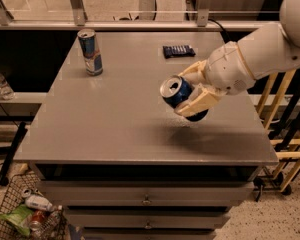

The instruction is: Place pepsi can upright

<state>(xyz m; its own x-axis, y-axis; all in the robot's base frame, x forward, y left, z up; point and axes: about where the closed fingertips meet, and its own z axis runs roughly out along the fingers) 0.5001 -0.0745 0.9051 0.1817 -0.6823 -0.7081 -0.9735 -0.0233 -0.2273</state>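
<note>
The pepsi can (177, 94) is deep blue with a silver top. It is held tilted in the air above the right half of the grey table (115, 114), its silver end facing left and toward the camera. My gripper (190, 95) is shut on the can, with cream fingers (200, 101) wrapped around its body. The white arm reaches in from the right edge of the view. The can's shadow lies on the table just below it.
A taller slim blue-and-silver energy drink can (90, 51) stands upright at the table's back left. A dark flat packet (178, 50) lies at the back centre-right. A wire basket with trash (25, 214) sits on the floor at lower left. Wooden frames (285, 129) stand right of the table.
</note>
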